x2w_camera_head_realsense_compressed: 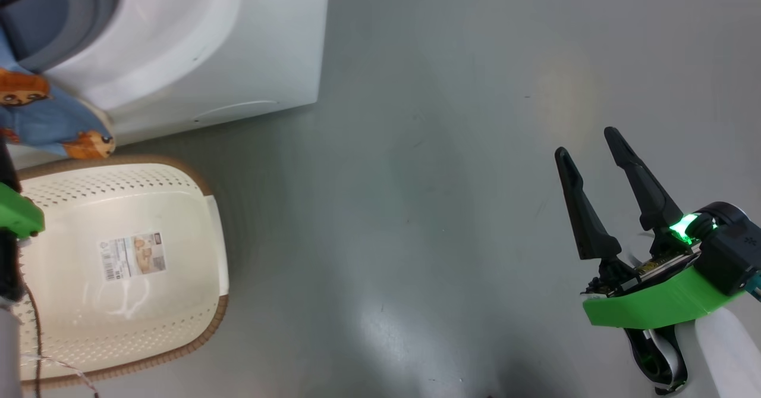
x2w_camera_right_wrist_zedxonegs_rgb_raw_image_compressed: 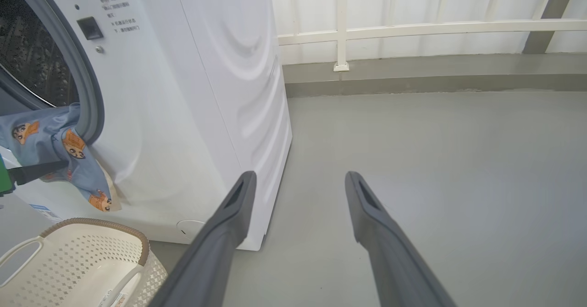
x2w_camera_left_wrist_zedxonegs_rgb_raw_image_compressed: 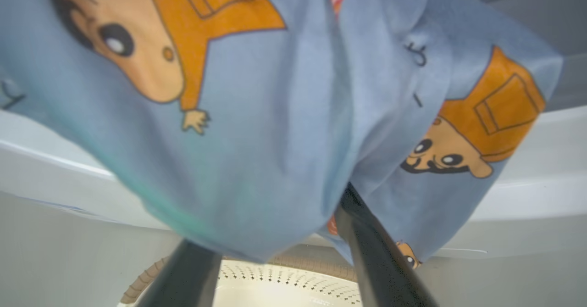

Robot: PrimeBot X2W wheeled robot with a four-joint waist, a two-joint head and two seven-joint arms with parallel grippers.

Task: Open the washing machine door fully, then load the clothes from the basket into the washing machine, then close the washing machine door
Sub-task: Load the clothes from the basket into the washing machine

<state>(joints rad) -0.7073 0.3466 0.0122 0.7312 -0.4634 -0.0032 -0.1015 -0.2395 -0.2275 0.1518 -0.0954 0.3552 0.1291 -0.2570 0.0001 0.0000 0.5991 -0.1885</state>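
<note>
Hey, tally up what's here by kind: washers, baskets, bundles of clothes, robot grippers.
washing machine: 1
basket: 1
clothes, one blue printed bundle: 1
grippers, left gripper and right gripper: 2
Total: 5

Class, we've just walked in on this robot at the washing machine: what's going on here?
The robot is handling laundry. Its left gripper, fingers spread, is at the mouth of the washing machine, up against the blue cartoon-print clothes, which hang half out over the grey gasket. The basket on the floor below is empty. The right gripper hangs open over the floor, holding nothing.
</note>
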